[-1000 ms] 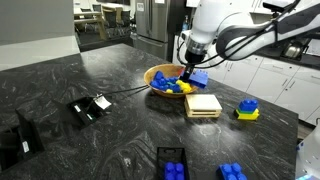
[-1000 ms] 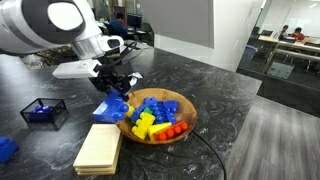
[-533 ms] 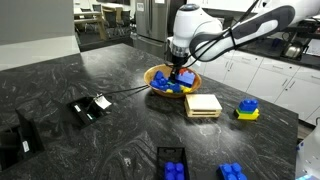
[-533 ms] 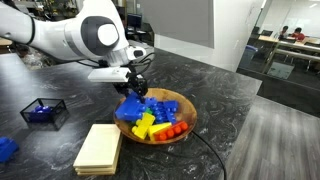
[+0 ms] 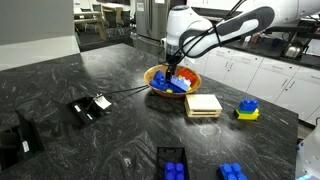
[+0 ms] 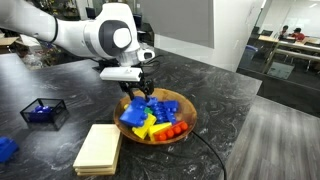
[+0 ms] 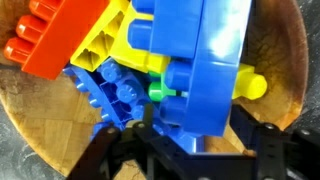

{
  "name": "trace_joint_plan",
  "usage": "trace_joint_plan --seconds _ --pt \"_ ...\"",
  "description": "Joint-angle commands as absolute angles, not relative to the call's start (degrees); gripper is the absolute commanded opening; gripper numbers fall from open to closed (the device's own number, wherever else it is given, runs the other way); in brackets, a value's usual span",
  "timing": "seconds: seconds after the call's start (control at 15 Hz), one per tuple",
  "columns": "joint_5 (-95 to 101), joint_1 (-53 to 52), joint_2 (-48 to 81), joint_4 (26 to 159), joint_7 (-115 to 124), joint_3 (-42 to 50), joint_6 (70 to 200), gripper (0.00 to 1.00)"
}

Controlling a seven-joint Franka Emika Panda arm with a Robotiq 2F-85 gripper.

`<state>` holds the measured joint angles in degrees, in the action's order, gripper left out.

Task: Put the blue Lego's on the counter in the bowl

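Exterior view: two blue Lego's (image 5: 232, 172) at counter (image 5: 110, 140) front, one bowl (image 5: 151, 80).

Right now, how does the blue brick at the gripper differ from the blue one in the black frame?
The loose blue brick lies below the open gripper in the bowl; the framed blue brick rests on the counter. The loose one has piled bricks beneath it; the framed one sits alone in its black frame. Both are bright blue.
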<state>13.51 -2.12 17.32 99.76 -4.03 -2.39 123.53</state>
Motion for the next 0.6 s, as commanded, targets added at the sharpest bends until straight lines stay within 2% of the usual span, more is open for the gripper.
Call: trace_joint_plan --seconds 0.0,0.07,0.53 --pt "13.3 -2.5 17.3 99.7 -4.1 -1.9 123.4 0.85" --pt "13.3 -2.5 17.3 99.7 -4.1 -1.9 123.4 0.89" --pt "13.3 -2.5 17.3 99.7 -4.1 -1.9 123.4 0.89"
